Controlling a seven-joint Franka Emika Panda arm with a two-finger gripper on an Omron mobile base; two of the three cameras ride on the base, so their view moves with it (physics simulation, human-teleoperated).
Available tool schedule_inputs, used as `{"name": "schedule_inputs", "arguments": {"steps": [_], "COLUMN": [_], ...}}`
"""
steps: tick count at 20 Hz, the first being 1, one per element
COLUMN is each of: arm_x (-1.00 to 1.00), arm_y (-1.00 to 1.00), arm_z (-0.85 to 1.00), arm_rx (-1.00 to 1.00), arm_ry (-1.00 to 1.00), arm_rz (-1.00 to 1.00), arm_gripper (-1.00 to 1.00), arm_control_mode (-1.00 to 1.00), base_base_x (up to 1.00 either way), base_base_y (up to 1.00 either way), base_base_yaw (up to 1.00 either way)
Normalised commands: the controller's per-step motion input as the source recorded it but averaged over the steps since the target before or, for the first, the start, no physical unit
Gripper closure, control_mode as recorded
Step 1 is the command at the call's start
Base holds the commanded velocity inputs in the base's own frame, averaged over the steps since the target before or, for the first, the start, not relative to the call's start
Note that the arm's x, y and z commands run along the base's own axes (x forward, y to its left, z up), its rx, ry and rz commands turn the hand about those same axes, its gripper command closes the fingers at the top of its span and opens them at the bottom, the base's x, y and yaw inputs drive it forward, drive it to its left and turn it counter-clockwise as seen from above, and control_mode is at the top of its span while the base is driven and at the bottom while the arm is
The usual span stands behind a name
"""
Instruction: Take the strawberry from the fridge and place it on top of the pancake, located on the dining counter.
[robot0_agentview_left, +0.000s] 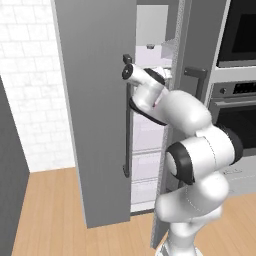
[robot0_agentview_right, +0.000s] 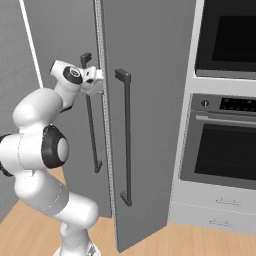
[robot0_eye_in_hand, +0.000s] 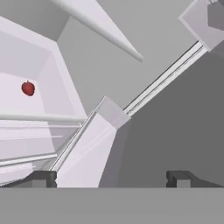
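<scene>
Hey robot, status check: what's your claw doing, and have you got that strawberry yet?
Gripper open, empty, reaching into fridge. Strawberry on white shelf, off to one side, not yet grabbed. Door edge close beside hand.

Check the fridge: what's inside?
In the hand view, a strawberry sits on a white shelf inside the fridge, far from the open claw. The left base view shows more white shelves through the door gap. The doors hide the rest of the interior.
</scene>
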Motion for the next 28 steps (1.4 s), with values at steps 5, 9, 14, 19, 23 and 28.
{"name": "schedule_inputs", "arguments": {"steps": [5,9,14,19,23,28], "arm_x": [-0.37,-0.51,-0.47,-0.52,-0.35,-0.15], "arm_y": [-0.39,-0.34,-0.74,-0.94,-1.00,-0.95], "arm_z": [0.00,0.08,0.10,0.07,0.12,0.11], "arm_rx": [0.00,0.00,0.01,0.06,0.09,0.05], "arm_ry": [0.00,0.00,0.00,-0.02,-0.06,-0.15], "arm_rz": [-0.01,-0.06,-0.01,0.00,0.00,0.00], "arm_gripper": [-1.00,-1.00,-1.00,-1.00,-1.00,-1.00], "arm_control_mode": [-1.00,-1.00,-1.00,-1.00,-1.00,-1.00], "base_base_x": [0.00,0.00,0.00,0.00,0.00,0.00], "base_base_y": [0.00,0.00,0.00,0.00,0.00,0.00], "base_base_yaw": [0.00,0.00,0.00,0.00,0.00,0.00]}}
